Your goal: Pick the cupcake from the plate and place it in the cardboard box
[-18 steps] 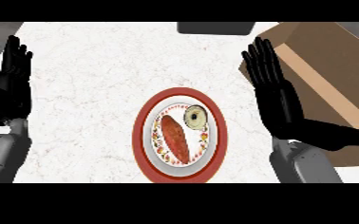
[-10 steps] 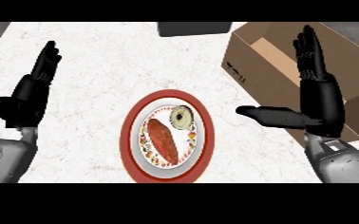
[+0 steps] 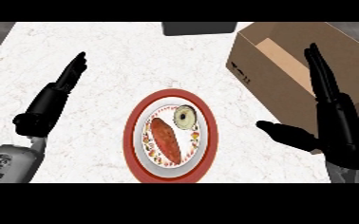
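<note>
Still at the approach step: your right hand (image 3: 336,123) hangs open, fingers straight and thumb spread, between the cardboard box (image 3: 280,61) and the plate (image 3: 133,142), where the cupcake (image 3: 184,117) sits untouched beside a reddish food piece (image 3: 167,139). Next, swing it left over the cupcake and close. Since half a second ago both hands sit lower; your left hand (image 3: 52,102) rests open.

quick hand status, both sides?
Left hand: open, fingers straight, holding nothing.
Right hand: open, thumb out, holding nothing; cupcake on the plate.
</note>
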Controlling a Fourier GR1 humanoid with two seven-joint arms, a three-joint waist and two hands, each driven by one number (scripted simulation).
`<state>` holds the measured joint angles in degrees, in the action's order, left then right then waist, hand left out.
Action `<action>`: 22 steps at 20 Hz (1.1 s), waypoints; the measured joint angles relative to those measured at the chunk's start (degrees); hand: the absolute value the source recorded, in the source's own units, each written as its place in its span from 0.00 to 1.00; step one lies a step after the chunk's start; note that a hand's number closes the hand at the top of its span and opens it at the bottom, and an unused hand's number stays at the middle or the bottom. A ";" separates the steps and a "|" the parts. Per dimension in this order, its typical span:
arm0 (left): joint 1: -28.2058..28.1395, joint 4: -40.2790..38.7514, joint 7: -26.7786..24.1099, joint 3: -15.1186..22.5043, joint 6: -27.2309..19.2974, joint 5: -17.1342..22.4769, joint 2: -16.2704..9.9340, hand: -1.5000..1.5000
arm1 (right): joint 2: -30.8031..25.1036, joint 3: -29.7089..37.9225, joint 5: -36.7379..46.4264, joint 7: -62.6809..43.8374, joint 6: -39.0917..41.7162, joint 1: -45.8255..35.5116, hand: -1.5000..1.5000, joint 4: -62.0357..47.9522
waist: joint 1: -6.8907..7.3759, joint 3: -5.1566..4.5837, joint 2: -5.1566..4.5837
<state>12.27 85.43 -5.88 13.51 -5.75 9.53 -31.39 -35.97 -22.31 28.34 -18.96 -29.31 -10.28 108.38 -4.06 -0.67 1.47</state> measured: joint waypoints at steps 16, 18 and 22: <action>3.03 0.67 0.44 3.03 2.46 -1.38 2.37 0.50 | 6.73 -19.67 14.03 -42.54 40.60 -14.35 0.00 8.02 | 5.06 0.10 -1.16; 3.40 0.27 0.30 2.83 3.01 -1.27 2.23 0.50 | 10.33 -21.14 14.13 -44.52 42.45 -16.66 0.00 5.57 | 5.32 0.11 -1.20; 3.26 0.56 0.43 3.23 3.12 -1.58 2.73 0.50 | 17.58 -21.97 13.72 -46.97 45.22 -20.66 0.00 -0.76 | 5.67 0.19 -1.20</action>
<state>15.52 85.99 -5.44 16.74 -2.63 7.95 -28.66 -18.39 -44.28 42.06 -65.93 15.91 -30.94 107.62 1.61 -0.47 0.27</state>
